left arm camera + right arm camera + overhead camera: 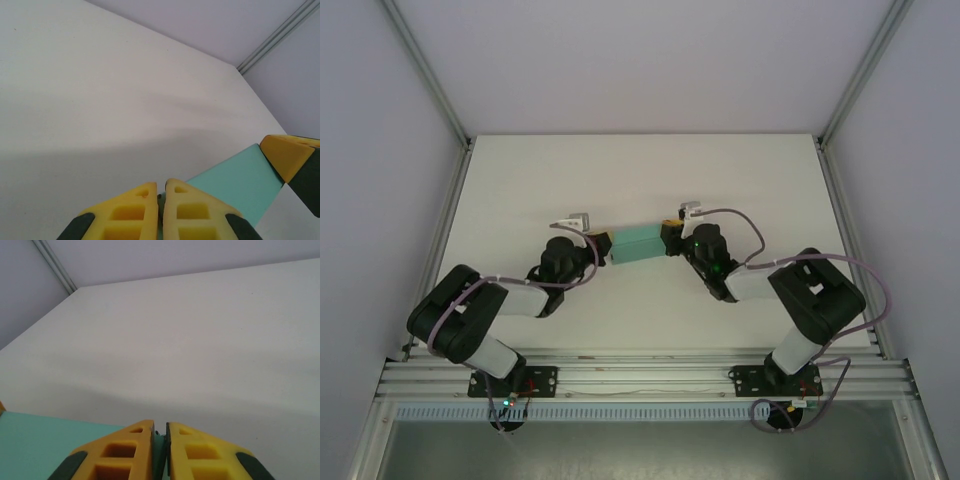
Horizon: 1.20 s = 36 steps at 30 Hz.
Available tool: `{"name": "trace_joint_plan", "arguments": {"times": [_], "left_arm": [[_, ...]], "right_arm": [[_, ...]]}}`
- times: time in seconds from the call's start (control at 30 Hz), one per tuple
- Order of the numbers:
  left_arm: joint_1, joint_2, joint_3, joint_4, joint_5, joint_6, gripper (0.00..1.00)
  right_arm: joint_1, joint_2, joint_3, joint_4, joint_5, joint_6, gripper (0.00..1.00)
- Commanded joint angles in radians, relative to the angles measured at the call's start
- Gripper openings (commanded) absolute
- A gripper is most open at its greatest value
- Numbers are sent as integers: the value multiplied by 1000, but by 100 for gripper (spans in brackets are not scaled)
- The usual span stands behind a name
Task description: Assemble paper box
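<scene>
The teal-green paper box point(637, 245) hangs folded into a small rectangular shape between both grippers, above the middle of the white table. My left gripper point(603, 243) is shut on the box's left end; in the left wrist view its yellow fingers point(131, 212) pinch thin teal card and the box point(240, 182) stretches away to the right. My right gripper point(670, 237) is shut on the box's right end; in the right wrist view its fingers point(197, 452) clamp a teal edge, with the box point(35, 440) at lower left. The right gripper's tip point(290, 155) also appears in the left wrist view.
The white table point(640, 170) is ringed by pale walls and aluminium frame posts point(430, 75). A metal rail point(640, 375) carries both arm bases along the near edge.
</scene>
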Motion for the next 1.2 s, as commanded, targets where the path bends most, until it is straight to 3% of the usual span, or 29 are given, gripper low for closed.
{"name": "trace_joint_plan", "arguments": {"times": [0.0,0.13,0.37,0.53,0.6,0.63,0.83,0.97,1.03,1.1,1.17], "left_arm": [[-44,87,-118,-343,-77,53,2],[-68,118,-76,-389,-90,64,3],[-68,0,80,-639,-55,67,28],[-67,-41,204,-768,-67,39,30],[-65,-46,278,-879,-132,34,47],[-63,-51,298,-906,-158,35,48],[-40,-91,374,-912,-113,54,52],[-20,-108,421,-927,-78,47,60],[-2,-114,441,-934,-63,38,71],[29,-124,465,-937,-30,22,95],[57,-139,488,-942,-37,17,100]], "right_arm": [[8,79,-94,-358,8,-35,14],[8,63,-69,-401,-2,-38,14],[8,-14,18,-554,7,4,20],[9,-22,126,-646,-23,56,24],[9,-35,159,-663,-22,75,27],[8,-44,173,-675,-15,77,28],[9,-90,228,-696,31,101,31],[8,-124,246,-691,36,118,39],[8,-138,266,-696,50,123,43],[8,-151,292,-707,65,109,59],[7,-162,319,-718,92,77,66]]}}
